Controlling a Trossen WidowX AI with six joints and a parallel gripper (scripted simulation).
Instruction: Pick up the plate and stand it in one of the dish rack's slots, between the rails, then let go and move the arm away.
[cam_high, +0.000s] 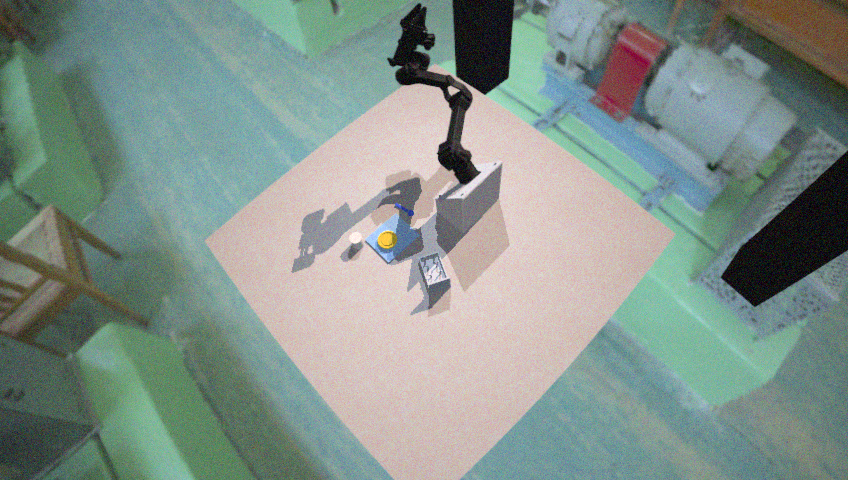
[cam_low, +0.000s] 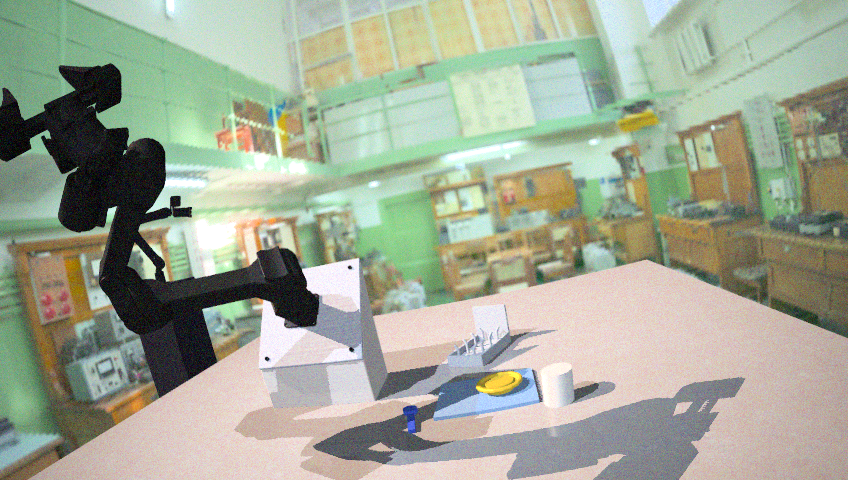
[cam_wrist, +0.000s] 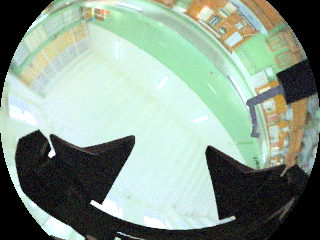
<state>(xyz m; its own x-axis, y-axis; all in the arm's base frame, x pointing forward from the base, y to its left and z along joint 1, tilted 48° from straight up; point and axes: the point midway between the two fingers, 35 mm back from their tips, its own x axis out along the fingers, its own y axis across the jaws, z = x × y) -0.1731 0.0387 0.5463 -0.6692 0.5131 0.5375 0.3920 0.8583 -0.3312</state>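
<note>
A yellow plate (cam_high: 386, 239) (cam_low: 499, 383) lies flat on a blue square board (cam_high: 390, 256) (cam_low: 476, 405). The grey dish rack (cam_high: 439, 291) (cam_low: 466, 360) stands on the table beside the board, with thin upright rails and a taller panel at one end. Its slots are empty. My gripper (cam_high: 414, 13) (cam_low: 34, 80) (cam_wrist: 171, 145) is open, with nothing between its fingers. It is raised high in the air, far from the plate and rack, and points upward. The wrist view shows only the room and ceiling, not the plate or rack.
A white cylinder (cam_high: 355, 237) (cam_low: 557, 385) stands close to one side of the blue board. A small dark blue object (cam_high: 404, 209) (cam_low: 410, 418) is near the board's other side. The arm is mounted on a large grey-white box (cam_high: 470, 205) (cam_low: 312, 380).
</note>
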